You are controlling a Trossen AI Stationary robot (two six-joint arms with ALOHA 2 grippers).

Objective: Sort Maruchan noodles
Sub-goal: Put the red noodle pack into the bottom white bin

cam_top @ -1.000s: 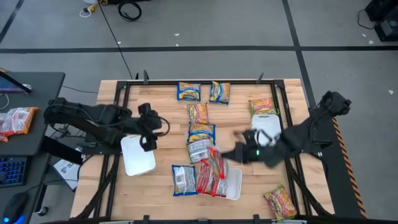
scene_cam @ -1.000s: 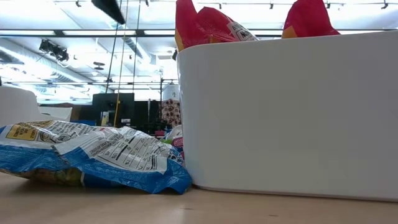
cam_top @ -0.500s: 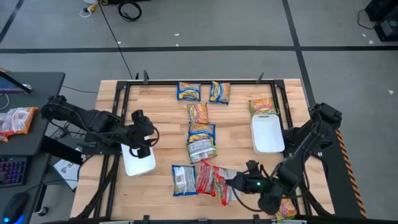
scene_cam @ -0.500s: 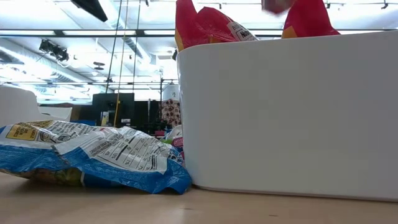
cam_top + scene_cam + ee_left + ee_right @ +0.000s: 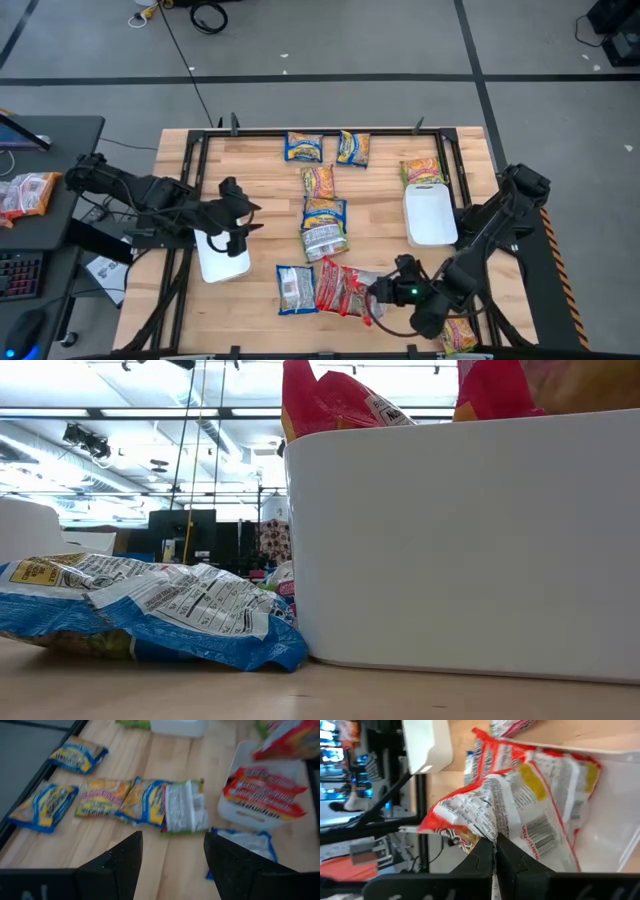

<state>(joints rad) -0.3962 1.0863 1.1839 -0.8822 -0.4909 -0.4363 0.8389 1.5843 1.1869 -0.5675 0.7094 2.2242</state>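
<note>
Maruchan noodle packets lie flat across the middle of the table: blue-and-yellow ones, yellow-orange ones, and a blue one face down. Red-and-silver packets lie in a white tray near the front edge. My right gripper hangs over this tray, shut on a red-and-silver packet. My left gripper stands open with nothing between its fingers, above another white tray at the left. My right gripper pinches the red-and-silver packet by a crinkled edge between its two fingers. It comes from the table's right side, slanting down. The packet spreads away from the fingers over another red packet in the white tray.
A third white tray stands at the right, with a yellow-orange packet at its far end. Another such packet lies at the near right corner. In the low view the near tray's wall fills the right side, beside a blue packet.
My right gripper has swung from the table's middle right toward the near edge and sunk, staying shut on the red-and-silver packet. The packet, held tilted above the tray then, now lies low over the red packets in it. My left gripper has turned a little over its tray.
</note>
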